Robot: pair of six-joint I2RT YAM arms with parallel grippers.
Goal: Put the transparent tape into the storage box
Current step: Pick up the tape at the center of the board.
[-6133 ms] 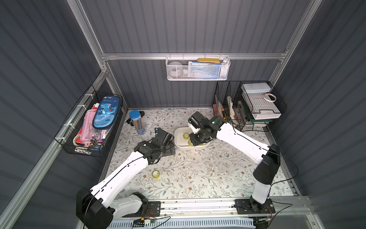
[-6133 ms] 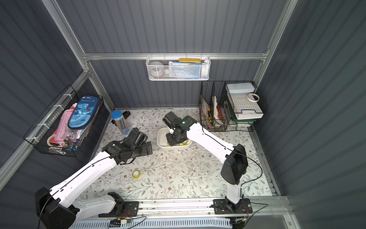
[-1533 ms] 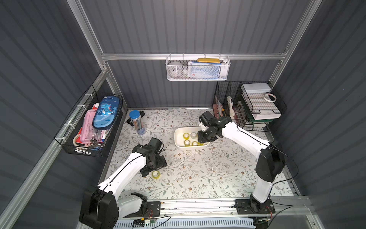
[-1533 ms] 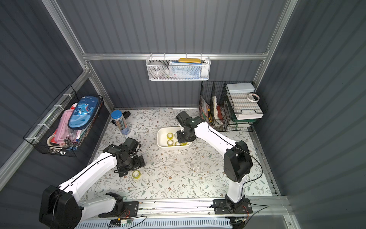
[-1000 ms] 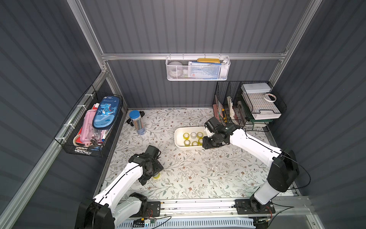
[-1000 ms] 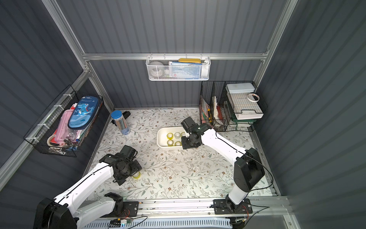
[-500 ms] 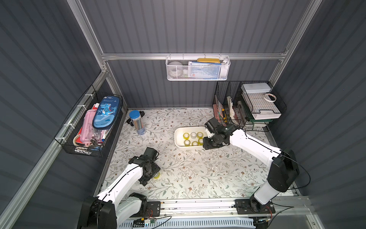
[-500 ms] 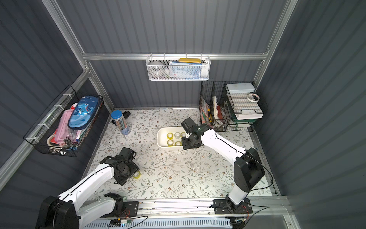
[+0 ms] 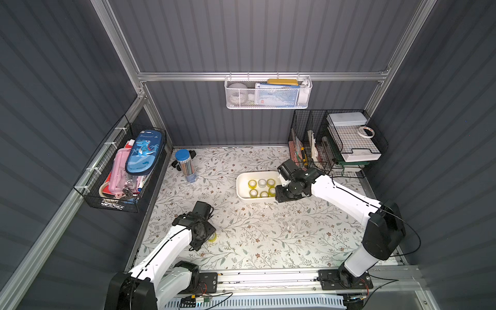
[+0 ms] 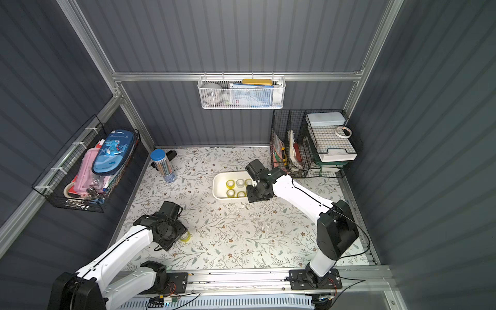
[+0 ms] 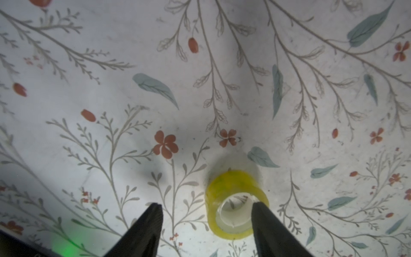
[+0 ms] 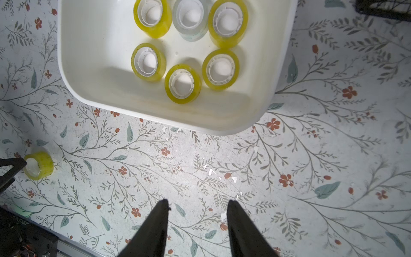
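Observation:
One yellow-tinted roll of transparent tape [image 11: 236, 204] stands alone on the floral mat, seen in both top views [image 9: 212, 238] [image 10: 185, 236] and in the right wrist view [image 12: 39, 165]. My left gripper [image 11: 205, 205] is open and down at this roll. One finger [image 11: 262, 218] is at the roll's rim, while the other stands well clear of it. The white storage box [image 9: 239, 188] [image 12: 155, 115] holds several rolls [image 12: 182, 83], one of them colourless [image 12: 189, 17]. My right gripper [image 12: 198, 202] hangs open with nothing in it, above the mat beside the box.
A blue-lidded pencil tube [image 9: 185, 166] stands at the back left. Black wire baskets [image 9: 335, 150] line the right wall, with a white-rimmed tape ring [image 9: 366, 132] on top. A wire basket of pencil cases [image 9: 126, 171] hangs left, and a white perforated basket [image 9: 268, 94] hangs on the back wall.
My left gripper's jaws have narrowed around the loose roll, which has stayed in place on the mat. The right arm has moved down beside the box.

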